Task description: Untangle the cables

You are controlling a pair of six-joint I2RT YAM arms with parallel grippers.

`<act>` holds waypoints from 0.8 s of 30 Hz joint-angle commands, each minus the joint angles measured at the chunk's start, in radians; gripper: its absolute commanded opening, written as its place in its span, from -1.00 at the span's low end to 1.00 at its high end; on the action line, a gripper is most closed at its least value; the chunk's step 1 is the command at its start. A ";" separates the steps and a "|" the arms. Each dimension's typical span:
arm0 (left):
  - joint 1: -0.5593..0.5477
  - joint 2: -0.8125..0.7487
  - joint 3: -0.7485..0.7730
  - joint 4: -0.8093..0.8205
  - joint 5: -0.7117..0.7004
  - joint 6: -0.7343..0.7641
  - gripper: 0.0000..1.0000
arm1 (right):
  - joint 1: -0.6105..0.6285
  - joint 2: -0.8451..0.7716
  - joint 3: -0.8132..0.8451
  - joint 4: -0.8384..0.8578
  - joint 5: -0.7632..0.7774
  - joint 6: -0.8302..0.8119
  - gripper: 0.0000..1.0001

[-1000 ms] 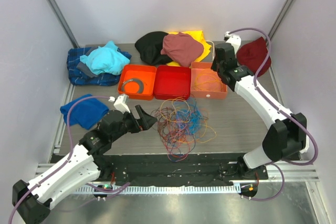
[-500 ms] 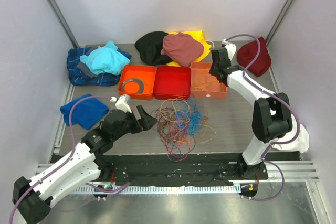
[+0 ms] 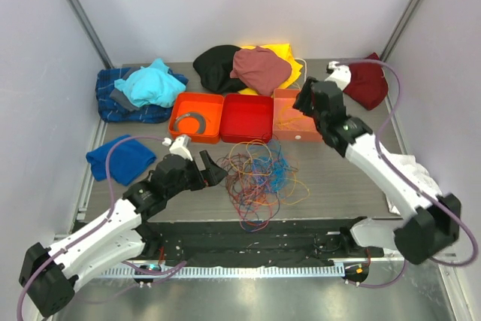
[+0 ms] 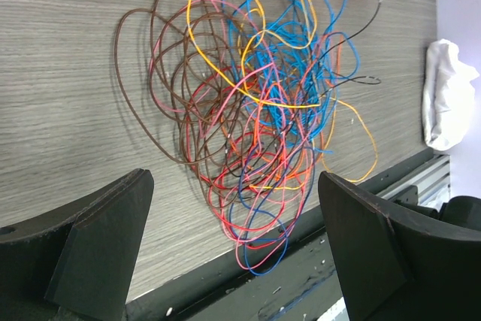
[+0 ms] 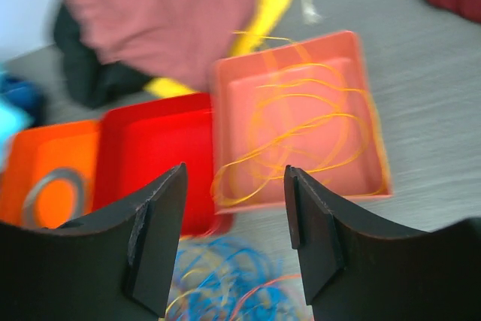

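The jaws of the left gripper [image 4: 234, 242] are being held wide apart with nothing between them, hovering low just beside the left side of the cables [image 4: 263, 118]. That tangle of brown, red, blue, yellow, pink and orange wire is being left in a loose heap at the middle of the worktop [image 3: 331, 186], toward its near edge. The left arm is being stretched low and forward from the near left corner, the wrist pointed at the heap.

The jaws of the right gripper [image 5: 234, 238] are also being held apart and empty, above the near rim of a pale orange tray [image 5: 240, 110]. One orange cable [image 5: 301, 137] is being kept coiled inside that tray. The right arm is being reached from the near right corner toward the far edge, bent at the elbow. To the tray's left, a red tray [image 5: 150, 140] and an orange tray [image 5: 45, 148] holding a grey ring [image 5: 54, 176] are being shown in a row.
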 commanded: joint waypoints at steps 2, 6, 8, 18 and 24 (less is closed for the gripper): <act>-0.005 0.029 0.029 0.064 -0.003 0.005 0.95 | 0.172 -0.205 -0.194 -0.040 0.082 0.082 0.20; -0.005 0.038 0.025 0.081 -0.003 -0.009 0.95 | 0.322 -0.351 -0.401 -0.080 0.092 0.223 0.09; -0.005 0.051 0.022 0.087 0.003 -0.015 0.94 | 0.371 -0.435 -0.461 -0.096 0.090 0.299 0.01; -0.244 0.251 0.187 0.119 -0.031 0.146 0.91 | 0.663 -0.580 -0.581 -0.163 0.211 0.474 -0.04; -0.506 0.576 0.440 0.090 -0.097 0.345 0.87 | 0.700 -0.689 -0.437 -0.162 0.381 0.430 0.01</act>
